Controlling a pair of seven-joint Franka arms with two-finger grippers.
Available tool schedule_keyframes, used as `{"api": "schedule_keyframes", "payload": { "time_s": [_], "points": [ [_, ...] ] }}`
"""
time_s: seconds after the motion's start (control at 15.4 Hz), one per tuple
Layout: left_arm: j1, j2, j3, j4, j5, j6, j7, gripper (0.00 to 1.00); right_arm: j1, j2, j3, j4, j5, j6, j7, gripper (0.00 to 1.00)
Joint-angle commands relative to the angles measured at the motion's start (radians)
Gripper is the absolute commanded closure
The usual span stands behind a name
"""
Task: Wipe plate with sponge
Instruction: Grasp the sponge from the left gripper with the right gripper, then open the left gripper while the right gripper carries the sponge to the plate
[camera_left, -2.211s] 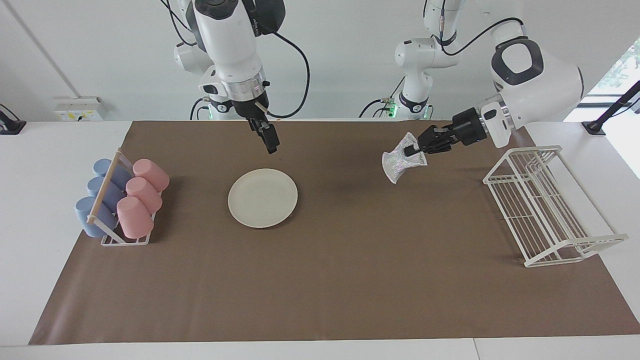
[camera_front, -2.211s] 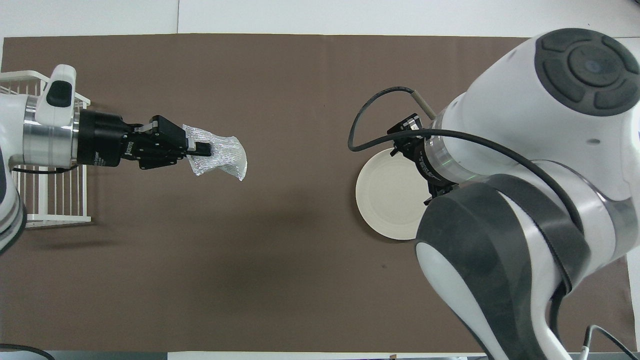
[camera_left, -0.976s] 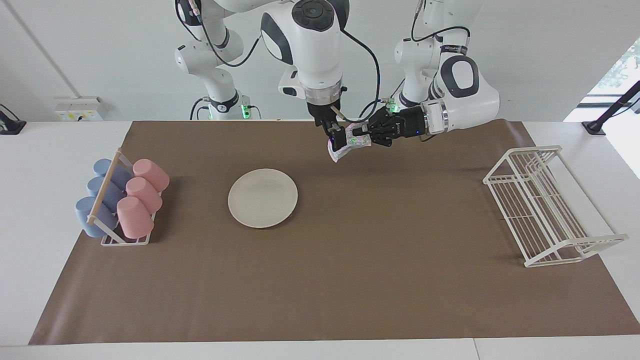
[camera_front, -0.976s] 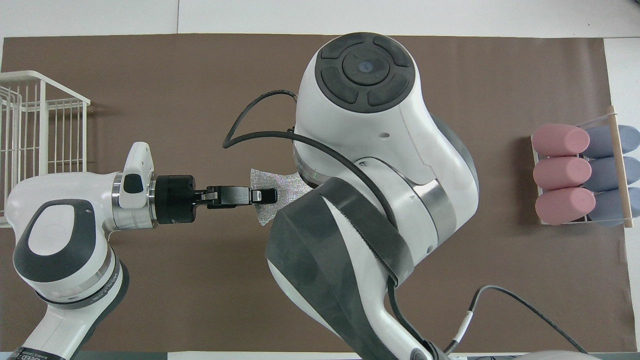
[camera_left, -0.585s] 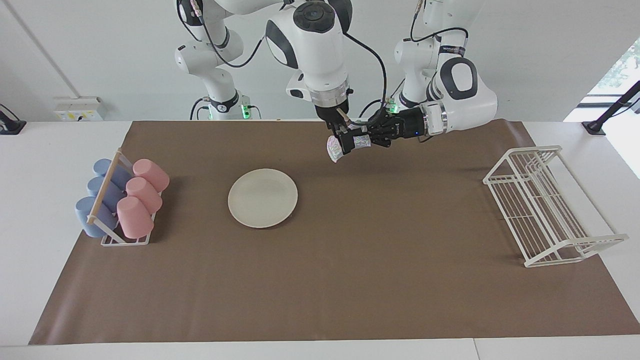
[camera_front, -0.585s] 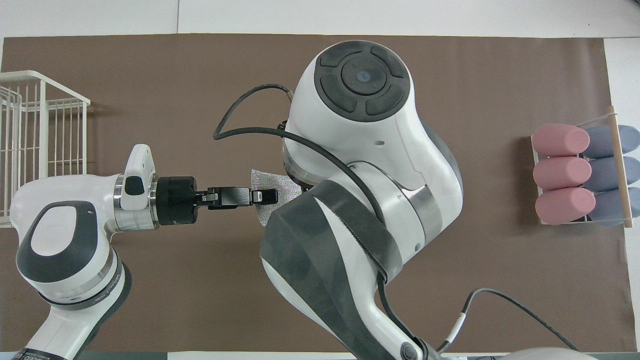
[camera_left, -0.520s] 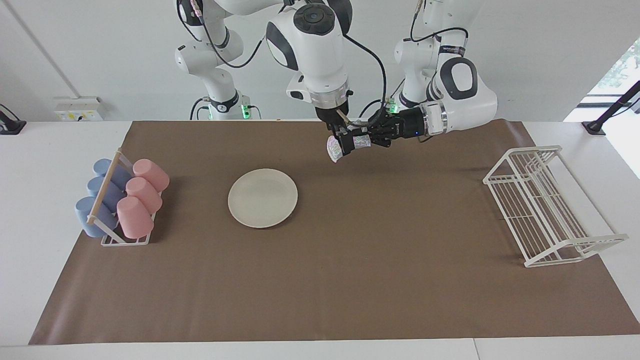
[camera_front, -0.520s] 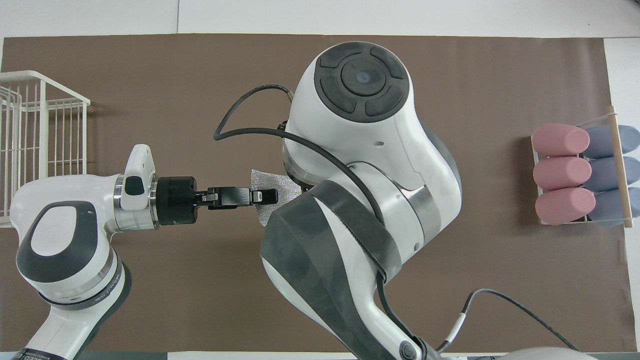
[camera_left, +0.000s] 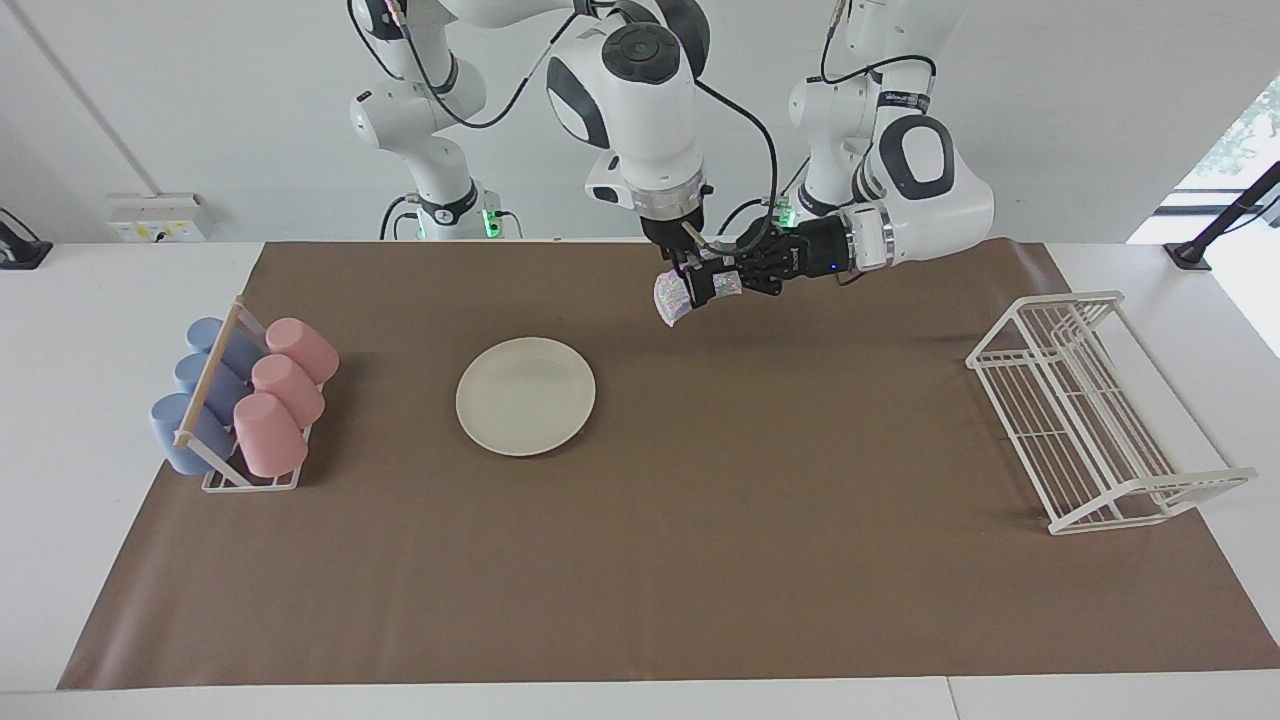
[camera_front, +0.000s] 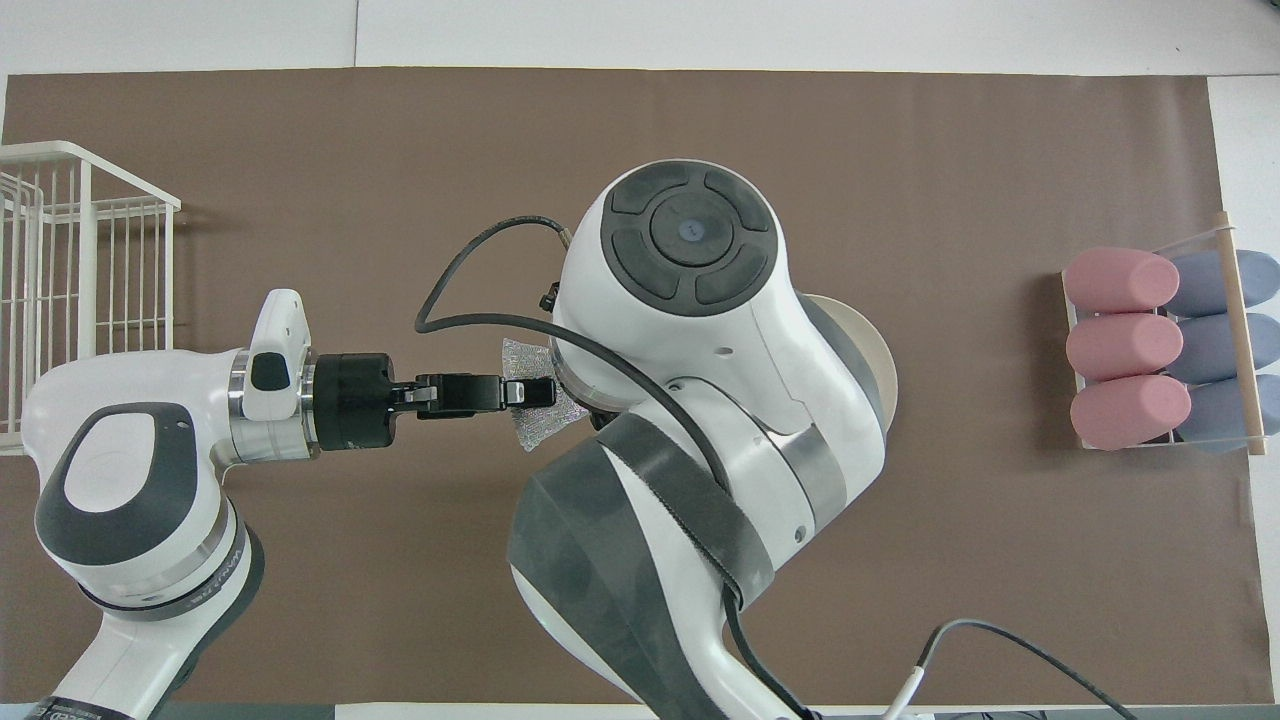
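The plate (camera_left: 525, 396) lies flat on the brown mat (camera_left: 700, 560) that covers the counter (camera_left: 90, 330), roughly midway between the robots' edge of the mat and the edge away from them, toward the right arm's end; in the overhead view only a sliver of its rim shows past the right arm's bulk. It is bare, and neither arm is over it.

The wire rack (camera_left: 1090, 410) stands at the left arm's end of the mat, partly off its edge. At the right arm's end a small holder (camera_left: 245, 480) carries a row of pink cups (camera_left: 285, 395) and a row of blue cups (camera_left: 200, 395), all lying on their sides; the plate sits between this holder and the middle of the mat, well apart from both.

The sponge (camera_left: 672, 296) hangs in the air over the middle of the mat's depth, near the middle of the counter's length and well apart from the plate. The left end effector (camera_left: 722, 283) reaches in sideways and is clenched on it. The right end effector (camera_left: 694, 286) comes down from above at the same wad, touching or just beside it; whether its fingers are released or gripping the sponge cannot be told. In the overhead view the sponge (camera_front: 530, 392) shows at the left end effector's (camera_front: 535, 392) tip, partly under the right arm.
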Motion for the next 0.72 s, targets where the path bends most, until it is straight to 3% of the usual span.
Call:
{"api": "schedule_keyframes", "payload": {
  "time_s": [0.0,0.07,0.13,0.65],
  "points": [
    [-0.021,-0.036,0.01,-0.042,-0.026,0.028,0.02,1.0,-0.006,-0.03,0.0,-0.045,0.018,0.016,0.001,0.48],
    [-0.021,-0.038,0.01,-0.045,-0.026,0.028,0.02,1.0,-0.006,-0.03,0.0,-0.048,0.018,0.017,-0.002,0.79],
    [-0.021,-0.038,0.008,-0.045,-0.026,0.028,0.02,1.0,-0.006,-0.03,0.0,-0.048,0.018,0.02,-0.005,0.98],
    [-0.03,-0.039,0.008,-0.048,-0.026,0.028,0.02,1.0,-0.017,-0.03,-0.007,-0.045,0.018,0.031,-0.03,1.0]
  ]
}}
